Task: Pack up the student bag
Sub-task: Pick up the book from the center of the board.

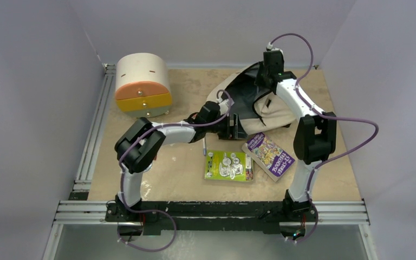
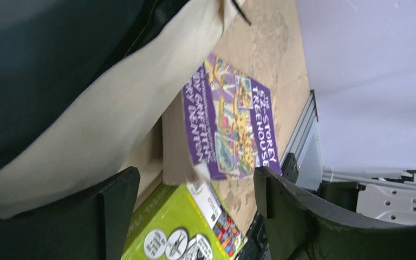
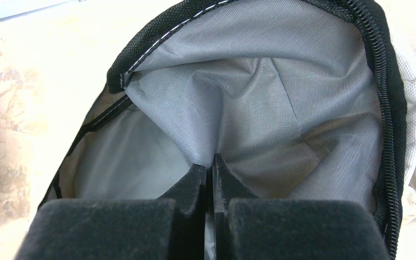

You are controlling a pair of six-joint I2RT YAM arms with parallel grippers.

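Observation:
The beige student bag (image 1: 273,111) lies at the back middle of the table with its mouth held open. My right gripper (image 1: 262,82) is inside the mouth. In the right wrist view the right gripper (image 3: 210,162) is shut on a fold of the bag's grey lining (image 3: 281,103), inside the black zipper rim (image 3: 385,108). My left gripper (image 1: 233,128) hovers at the bag's near edge. In the left wrist view it (image 2: 195,203) is open with nothing between its fingers (image 2: 118,208). Beyond them lie the bag's beige side (image 2: 114,124), a purple book (image 2: 230,119) and a green book (image 2: 173,235).
The purple book (image 1: 268,156) and the green book (image 1: 228,166) lie flat just in front of the bag. A pen (image 1: 204,146) lies left of them. A cream drawer box (image 1: 142,85) with orange and yellow fronts stands at the back left. Metal rails (image 1: 95,135) edge the table.

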